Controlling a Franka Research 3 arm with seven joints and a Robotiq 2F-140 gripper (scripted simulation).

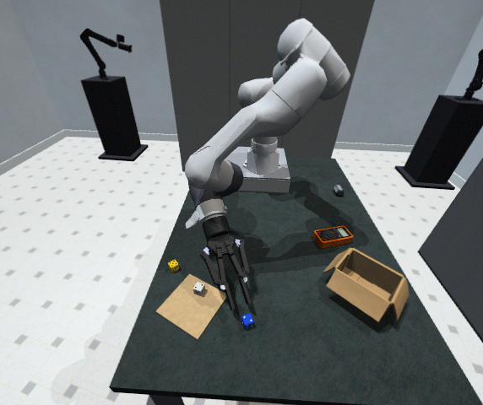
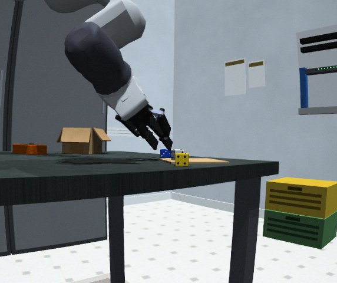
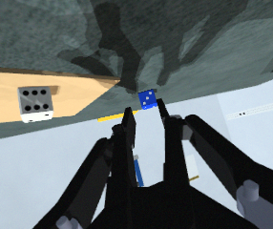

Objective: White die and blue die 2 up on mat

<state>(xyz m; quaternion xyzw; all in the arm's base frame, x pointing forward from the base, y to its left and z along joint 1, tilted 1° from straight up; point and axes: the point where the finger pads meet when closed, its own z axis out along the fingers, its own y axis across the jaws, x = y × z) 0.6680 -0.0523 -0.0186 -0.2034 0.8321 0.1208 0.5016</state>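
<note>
The white die (image 1: 198,288) (image 2: 178,150) (image 3: 36,100) sits flat on the tan mat (image 1: 181,309) (image 2: 205,160) (image 3: 79,93); its top shows two pips and one side shows six. The blue die (image 1: 247,321) (image 2: 164,153) (image 3: 147,98) rests on the table, off the mat, right of its near corner in the top view. A side with three pips faces the wrist camera; its top is hard to read. The yellow die (image 1: 173,266) (image 2: 181,159) sits beyond the mat, four pips on one side. My gripper (image 1: 241,305) (image 2: 162,148) (image 3: 145,112) is partly open and empty, tilted, short of the blue die.
An open cardboard box (image 1: 360,289) (image 2: 76,148) stands at the right of the table in the top view. An orange multimeter (image 1: 333,236) (image 2: 29,149) lies behind it. A small dark object (image 1: 339,190) lies near the far right edge.
</note>
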